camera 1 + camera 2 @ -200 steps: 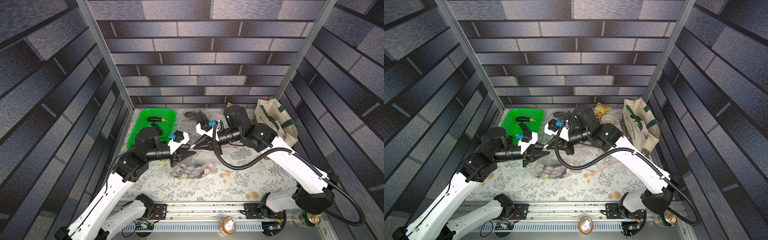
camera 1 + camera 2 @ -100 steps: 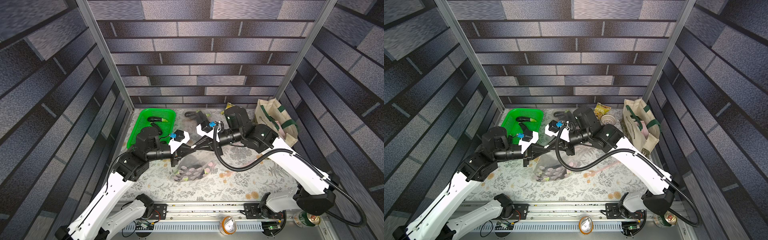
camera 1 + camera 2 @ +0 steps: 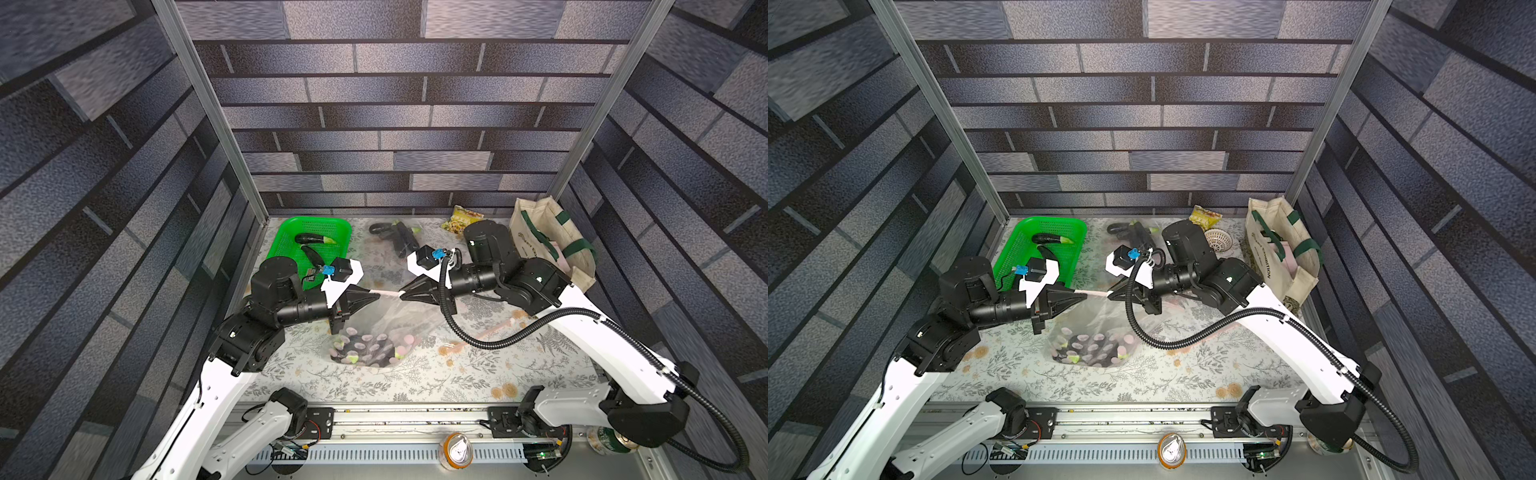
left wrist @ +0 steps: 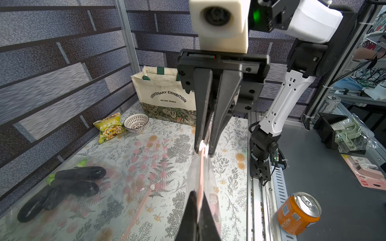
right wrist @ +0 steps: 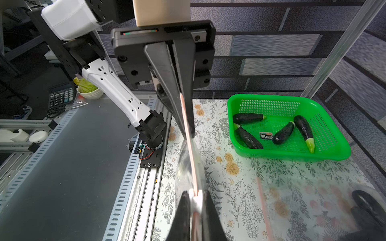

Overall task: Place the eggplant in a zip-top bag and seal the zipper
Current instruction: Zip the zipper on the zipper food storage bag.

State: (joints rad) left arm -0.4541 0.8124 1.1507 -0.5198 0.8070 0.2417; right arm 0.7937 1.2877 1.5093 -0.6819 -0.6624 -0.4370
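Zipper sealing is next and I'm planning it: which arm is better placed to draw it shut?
Right, probably. The right gripper pinches the white slider at the zipper end, so it could pull along the strip. The left gripper clamps the zipper beside it, suited to anchoring the bag.

A clear zip-top bag [image 3: 405,322] printed with pink spots hangs over the middle of the table. A short stretch of its pink zipper [image 3: 389,293] runs taut and level between the left gripper [image 3: 377,295] and the right gripper [image 3: 402,294], both clamped on the strip and close together. In both wrist views that stretch shows as one thin line. Dark purple eggplant [image 3: 365,353] with pale green stem ends fills the sagging bottom, nearer the table's front edge.
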